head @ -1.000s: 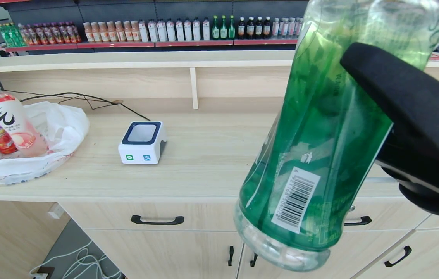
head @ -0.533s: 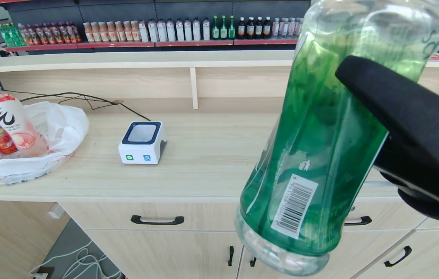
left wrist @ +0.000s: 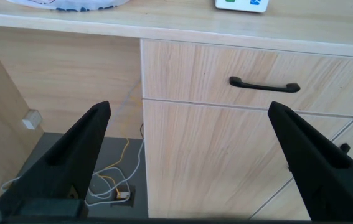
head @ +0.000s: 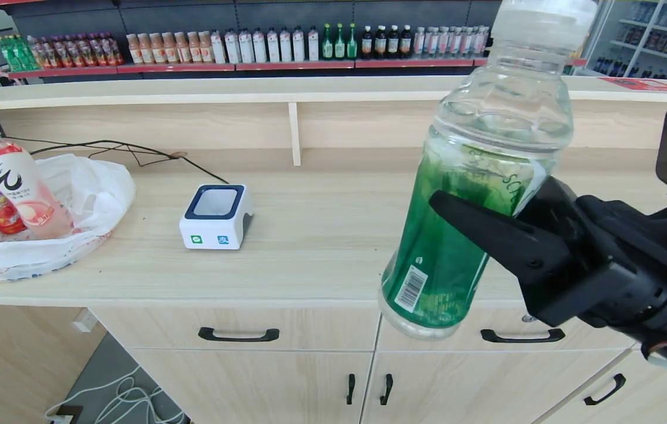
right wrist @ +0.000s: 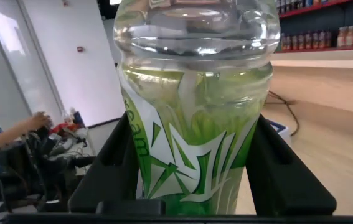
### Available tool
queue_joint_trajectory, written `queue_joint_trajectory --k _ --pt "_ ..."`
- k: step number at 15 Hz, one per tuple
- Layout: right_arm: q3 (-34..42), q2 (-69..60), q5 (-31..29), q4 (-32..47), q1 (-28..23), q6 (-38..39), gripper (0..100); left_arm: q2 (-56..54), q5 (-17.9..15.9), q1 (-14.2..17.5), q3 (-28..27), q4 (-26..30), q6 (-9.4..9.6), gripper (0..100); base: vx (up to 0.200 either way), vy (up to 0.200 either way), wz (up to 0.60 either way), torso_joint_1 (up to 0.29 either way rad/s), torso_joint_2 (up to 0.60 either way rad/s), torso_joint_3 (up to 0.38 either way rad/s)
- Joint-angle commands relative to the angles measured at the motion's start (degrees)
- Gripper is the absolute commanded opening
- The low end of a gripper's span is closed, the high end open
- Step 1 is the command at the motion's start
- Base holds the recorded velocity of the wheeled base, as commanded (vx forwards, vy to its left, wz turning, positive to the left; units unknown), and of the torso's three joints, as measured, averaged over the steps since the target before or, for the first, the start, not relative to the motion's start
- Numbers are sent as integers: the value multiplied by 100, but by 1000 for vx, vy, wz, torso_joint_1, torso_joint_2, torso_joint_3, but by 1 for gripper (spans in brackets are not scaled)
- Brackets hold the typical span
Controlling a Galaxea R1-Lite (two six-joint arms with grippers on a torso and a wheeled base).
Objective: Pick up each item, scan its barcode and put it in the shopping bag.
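Note:
My right gripper (head: 504, 221) is shut on a green-labelled drink bottle (head: 474, 194), held upright in the air over the counter's front edge at the right, its barcode low on the side facing me. In the right wrist view the bottle (right wrist: 195, 118) sits between the two black fingers (right wrist: 111, 168). The white scanner box (head: 215, 217) rests on the counter's middle left, well apart from the bottle. A white shopping bag (head: 68, 200) lies at the far left holding two bottles (head: 15, 188). My left gripper (left wrist: 188, 155) hangs open below counter level, facing the cabinet drawers.
A black cable (head: 127, 150) runs along the back of the counter (head: 321, 235) to the scanner. A raised wooden ledge (head: 221, 94) backs the counter, with shelves of drinks (head: 286, 44) behind it. Drawer handles (head: 239, 335) line the cabinet front.
The right gripper has carried the bottle away from the head camera and lower; it now looks smaller, more upright, with its cap in sight. The rest has not moved.

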Motion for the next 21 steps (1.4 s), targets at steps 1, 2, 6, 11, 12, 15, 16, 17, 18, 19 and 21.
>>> queue_joint_trajectory --k 1,2,6,11,12,15,16,17,18,19,21 --pt "-165 186 -100 -23 -70 -435 0 -2 0 0 0 0 -4 100 0 0 0 0 0 0" --pt "-173 186 -117 -23 -70 -470 0 -2 0 0 0 0 -4 100 0 0 0 0 0 0" --pt "213 -51 -2148 135 97 -1332 0 -2 0 0 0 0 -4 100 0 0 0 0 0 0" --pt "899 -113 -2895 -23 -158 -1376 0 -2 0 0 0 0 -4 100 0 0 0 0 0 0" --pt "1013 -166 -2886 -23 -158 -1376 0 -2 0 0 0 0 -4 100 0 0 0 0 0 0" --pt "1136 -271 -2877 -23 -263 -1323 0 -2 0 0 0 0 -4 100 0 0 0 0 0 0" --pt "1101 -245 -2877 -23 -272 -1323 0 -2 0 0 0 0 -4 100 0 0 0 0 0 0" --pt "1040 -218 -2877 -23 -272 -1314 0 -2 0 0 0 0 -4 100 0 0 0 0 0 0" --pt "960 -192 -2868 -23 -272 -1314 0 -2 0 0 0 0 -4 100 0 0 0 0 0 0" --pt "969 -192 -2868 -23 -272 -1314 0 -2 0 0 0 0 -13 100 0 0 0 0 0 0" --pt "1066 -227 -2860 -23 -272 -1261 0 -2 0 0 0 0 -13 100 0 0 0 0 0 0"
